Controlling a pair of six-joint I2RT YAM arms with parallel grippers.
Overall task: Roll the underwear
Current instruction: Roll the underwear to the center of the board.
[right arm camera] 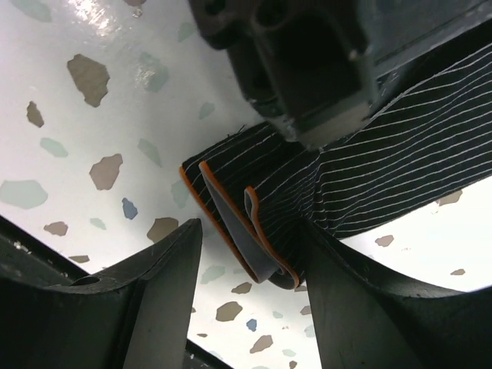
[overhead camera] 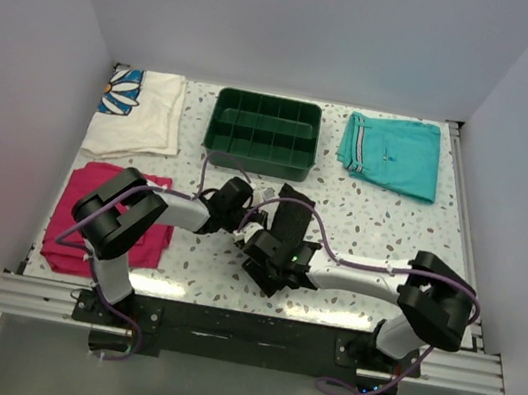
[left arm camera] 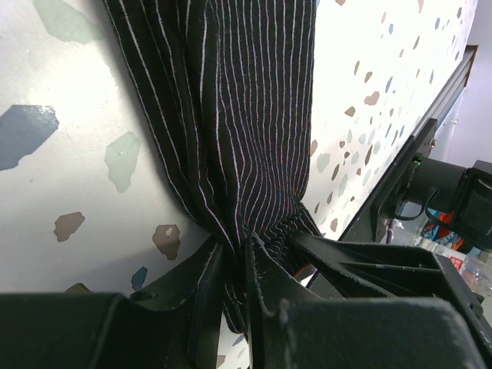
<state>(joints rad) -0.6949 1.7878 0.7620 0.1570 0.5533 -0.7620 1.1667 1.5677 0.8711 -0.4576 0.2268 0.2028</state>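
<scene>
The underwear (left arm camera: 231,115) lies stretched on the terrazzo table (overhead camera: 381,227), near its front edge at the centre, just where your two arms meet. Behind that spot sit the teal shorts (overhead camera: 397,157) at the back right, a white flowered cloth (overhead camera: 145,122) at the back left, a magenta cloth (overhead camera: 157,241) at the left edge and a green tray (overhead camera: 254,164) at the back centre. The tray stands right by the underwear's far end; the others are well apart from the work, so the roll has free table at its sides.

Just behind the folded hem, your left gripper (left arm camera: 244,257) pinches the side of the striped fabric, which bunches into pleats between its fingers (left arm camera: 207,284) and fans out flat beyond them. That grip reads as an anchor: it steadies the cloth so the near end can be turned over neatly.

Your right gripper (right arm camera: 250,238) is spread wide and grips nothing. Its two fingers (right arm camera: 161,284) stand on either side of the orange-edged hem (right arm camera: 231,223), which is doubled over on itself in a small first fold on the table. The straddle suggests you are lined up either to pinch that fold or to push it along. I judge the rolling barely begun, since most of the fabric lies flat
</scene>
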